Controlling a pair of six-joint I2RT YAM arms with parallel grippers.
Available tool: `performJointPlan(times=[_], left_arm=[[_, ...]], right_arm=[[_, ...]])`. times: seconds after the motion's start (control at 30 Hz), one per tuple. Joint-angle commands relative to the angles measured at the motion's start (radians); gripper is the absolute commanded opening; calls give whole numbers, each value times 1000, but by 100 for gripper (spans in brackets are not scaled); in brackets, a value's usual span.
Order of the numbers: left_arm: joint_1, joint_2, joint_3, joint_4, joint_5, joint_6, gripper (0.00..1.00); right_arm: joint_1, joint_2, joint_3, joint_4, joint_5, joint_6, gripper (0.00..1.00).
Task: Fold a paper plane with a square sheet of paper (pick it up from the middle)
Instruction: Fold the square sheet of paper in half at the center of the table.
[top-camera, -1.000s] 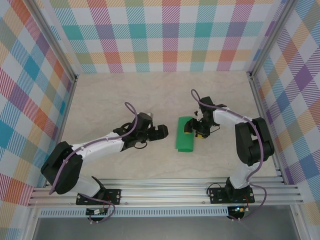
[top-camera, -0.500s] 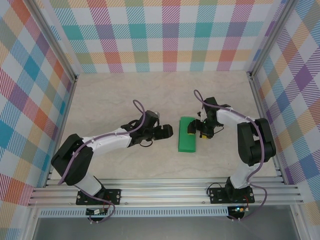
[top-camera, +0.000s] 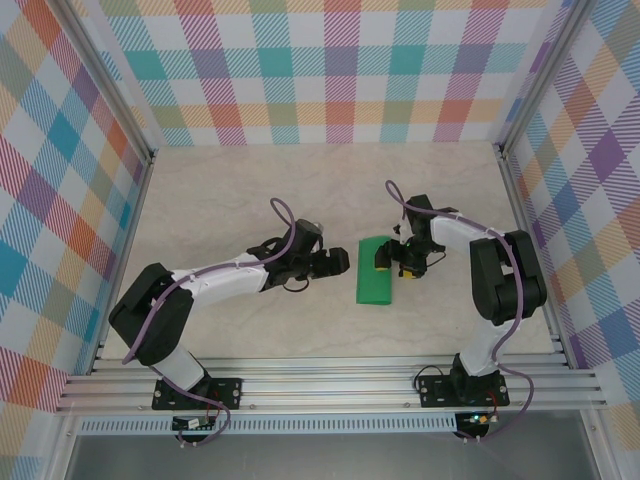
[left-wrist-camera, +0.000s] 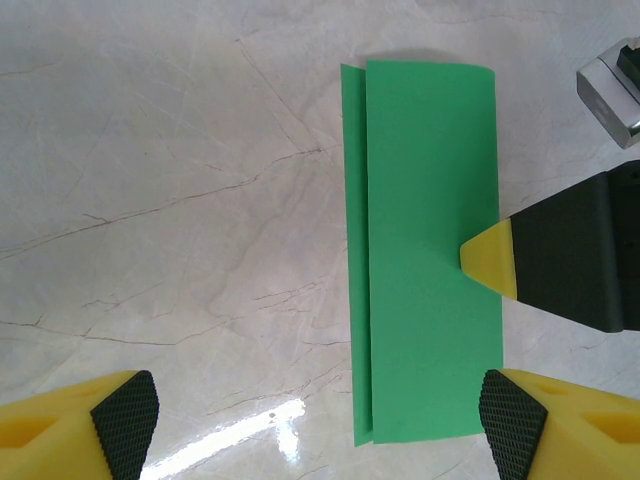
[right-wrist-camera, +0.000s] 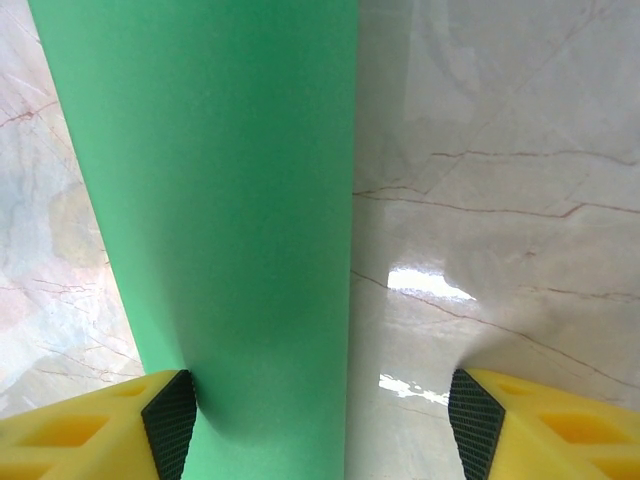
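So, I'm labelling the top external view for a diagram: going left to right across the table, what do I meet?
Left arm → folded green sheet of paper → right arm.

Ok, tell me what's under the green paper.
The folded paper lies on the marble table; its lower layer peeks out along one edge. Anything beneath is covered.

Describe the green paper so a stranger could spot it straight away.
Find the pale marble table inside the checked walls. Near its middle lies the paper, folded into a narrow strip. Nothing else on the table is green.
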Motion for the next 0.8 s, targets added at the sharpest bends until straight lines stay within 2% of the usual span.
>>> performJointPlan(times=[0.0,0.17,0.77], left_arm=[[-10,22,28,13,2,-13,86],[-11,33,36,14,10,-12,86],[-13,45,42,15,15,-11,86]], right_arm=[[1,21,21,0,-50,4,70],[2,24,29,-5,-66,13,70],[27,20,67,-67,51,33,69]])
